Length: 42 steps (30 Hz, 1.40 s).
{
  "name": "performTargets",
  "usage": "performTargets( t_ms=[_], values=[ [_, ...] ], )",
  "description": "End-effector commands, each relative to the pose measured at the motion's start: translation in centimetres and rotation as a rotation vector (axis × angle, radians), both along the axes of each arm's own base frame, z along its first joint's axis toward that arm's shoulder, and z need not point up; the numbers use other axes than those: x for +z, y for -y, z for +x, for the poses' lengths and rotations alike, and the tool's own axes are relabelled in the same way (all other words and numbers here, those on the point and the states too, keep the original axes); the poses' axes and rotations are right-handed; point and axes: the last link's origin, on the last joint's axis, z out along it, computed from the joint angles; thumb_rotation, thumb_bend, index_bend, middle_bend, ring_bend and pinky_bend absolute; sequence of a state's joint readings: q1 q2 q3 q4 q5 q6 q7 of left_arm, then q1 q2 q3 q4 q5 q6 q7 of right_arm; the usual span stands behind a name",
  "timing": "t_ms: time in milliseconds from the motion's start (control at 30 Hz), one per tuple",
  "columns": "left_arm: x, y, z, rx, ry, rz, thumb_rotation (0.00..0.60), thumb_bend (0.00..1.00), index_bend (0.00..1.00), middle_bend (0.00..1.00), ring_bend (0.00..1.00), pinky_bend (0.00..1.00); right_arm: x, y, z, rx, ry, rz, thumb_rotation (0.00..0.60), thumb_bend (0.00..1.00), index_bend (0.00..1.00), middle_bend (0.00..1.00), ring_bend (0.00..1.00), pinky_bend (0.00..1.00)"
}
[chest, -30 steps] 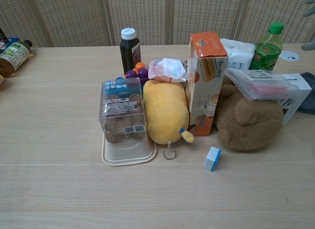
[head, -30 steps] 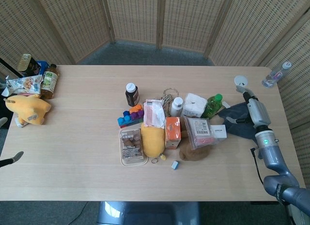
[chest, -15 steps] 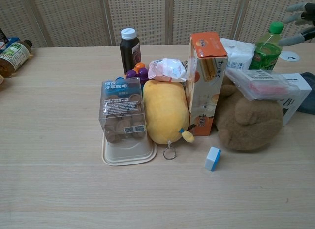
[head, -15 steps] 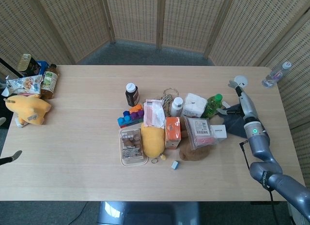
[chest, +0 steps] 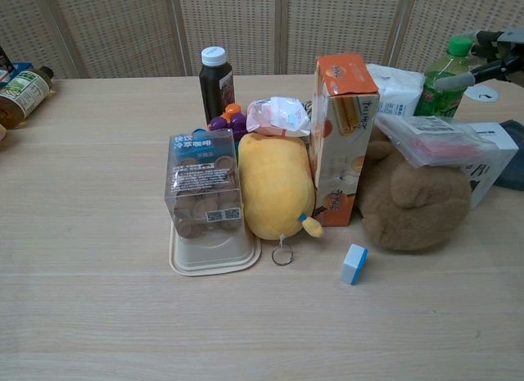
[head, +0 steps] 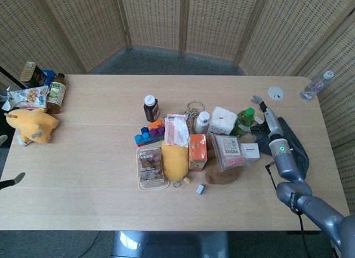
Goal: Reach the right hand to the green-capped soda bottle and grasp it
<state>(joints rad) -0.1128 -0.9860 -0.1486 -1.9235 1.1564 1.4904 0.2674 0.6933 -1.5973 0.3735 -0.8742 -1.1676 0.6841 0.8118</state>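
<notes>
- The desk (head: 100, 158) carries a crowded group of goods near its middle; the bottle (head: 244, 120) stands upright at the 3 o'clock edge of this group, just beside a white pack (head: 223, 120) at its 9 o'clock.
- The step in hand is, I judge, the end of the reach: the right hand (head: 259, 109) is at the bottle's 3 o'clock side, and the grasp is not yet made.
- The fingers (chest: 460, 79) are apart and hold nothing; in the chest view one lies across the front of the bottle (chest: 442, 79), touching it or nearly so, I cannot tell which.
- The next move calls for closing around the bottle's body, below the green cap (chest: 459, 46), without pushing it into the white pack.
- The left hand is not visible in the chest view.
</notes>
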Motion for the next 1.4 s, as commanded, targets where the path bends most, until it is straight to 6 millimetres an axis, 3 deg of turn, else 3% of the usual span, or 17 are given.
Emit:
performTargets(
  t_ms=[33, 367, 433, 533, 667, 800, 1067, 1400],
  values=[
    [0.0, 0.0, 0.0, 0.002, 0.000, 0.000, 0.600, 0.00, 0.15, 0.00, 0.00, 0.00, -0.9, -0.1, 0.2, 0.001, 0.014, 0.022, 0.600, 0.00, 0.00, 0.00, 0.00, 0.00],
    [0.0, 0.0, 0.0, -0.001, 0.000, 0.003, 0.600, 0.00, 0.15, 0.00, 0.00, 0.00, -2.4, 0.0, 0.9, -0.012, 0.074, 0.020, 0.600, 0.00, 0.00, 0.00, 0.00, 0.00],
    [0.1, 0.0, 0.0, -0.001, 0.000, 0.004, 0.600, 0.00, 0.15, 0.00, 0.00, 0.00, -2.6, 0.1, 0.9, -0.029, 0.115, 0.010, 0.600, 0.00, 0.01, 0.04, 0.01, 0.05],
    [0.1, 0.0, 0.0, 0.000, -0.002, 0.005, 0.600, 0.00, 0.15, 0.00, 0.00, 0.00, -2.9, 0.0, 0.9, -0.036, 0.162, 0.019, 0.600, 0.00, 0.11, 0.24, 0.16, 0.25],
    [0.0, 0.0, 0.0, 0.000, -0.002, 0.003, 0.600, 0.00, 0.15, 0.00, 0.00, 0.00, -2.8, 0.1, 0.3, -0.041, 0.157, -0.006, 0.600, 0.00, 0.39, 0.57, 0.44, 0.52],
    [0.0, 0.0, 0.0, 0.000, -0.003, 0.003, 0.600, 0.00, 0.15, 0.00, 0.00, 0.00, -2.6, 0.1, -0.4, -0.056, 0.152, -0.030, 0.600, 0.00, 0.54, 0.71, 0.58, 0.64],
    [-0.2, 0.0, 0.1, -0.003, 0.002, -0.004, 0.600, 0.00, 0.15, 0.00, 0.00, 0.00, -1.1, 0.3, -0.2, -0.027, 0.146, -0.079, 0.600, 0.00, 0.57, 0.75, 0.62, 0.69],
    [-0.4, -0.1, 0.4, -0.011, 0.024, -0.012, 0.600, 0.00, 0.15, 0.00, 0.00, 0.00, 3.8, 0.8, 4.0, 0.080, 0.116, -0.201, 0.600, 0.00, 0.57, 0.75, 0.62, 0.69]
  ],
)
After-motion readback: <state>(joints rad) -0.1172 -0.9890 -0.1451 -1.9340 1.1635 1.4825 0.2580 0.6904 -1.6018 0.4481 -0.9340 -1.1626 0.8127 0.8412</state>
